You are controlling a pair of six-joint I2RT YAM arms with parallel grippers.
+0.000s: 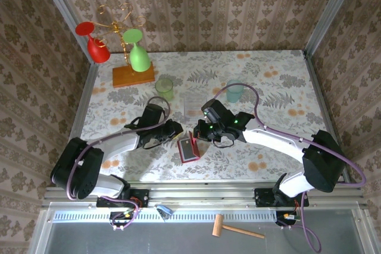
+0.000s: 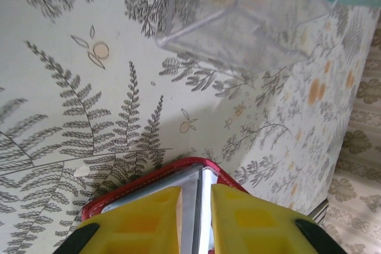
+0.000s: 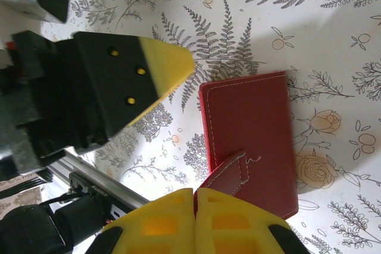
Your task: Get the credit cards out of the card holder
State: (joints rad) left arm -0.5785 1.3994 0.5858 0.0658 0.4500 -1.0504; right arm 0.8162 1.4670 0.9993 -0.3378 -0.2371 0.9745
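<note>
Two arms meet at the holder point(image 1: 189, 149), which is held up off the desk point(image 1: 280, 75) near its front edge, partly open with its cover standing up, between the two wrists. The right wrist view shows its red cover from outside.

Right fingers point(image 3: 232, 224): together, clamped on the free end of the strap point(image 3: 233, 172), which is raised off the cover.

Left fingers point(image 2: 143, 218): close together with a narrow gap, poised at one corner of the holder. A grey-silver edge shows in that gap, inside the red rim. Whether they pinch that edge or only stand over it cannot be told.

Cards: judged to be inside the holder. The step in hand is judged to be opening the cover by its strap, so the task is at an early stage.

Recommendations for this step:
- Anchor first. The holder looks light and is likely to move whole, so the left fingers should hold the corner firmly before any further pull.
- Draw the strap up and over in a slow arc, so that the cover hinges fully open.
- Keep the pull in line with the strap, since a sideways tug may twist the thin tab out of the grip.
- Keep the arc short of the clear box point(image 1: 194, 106), which stands just behind
</note>
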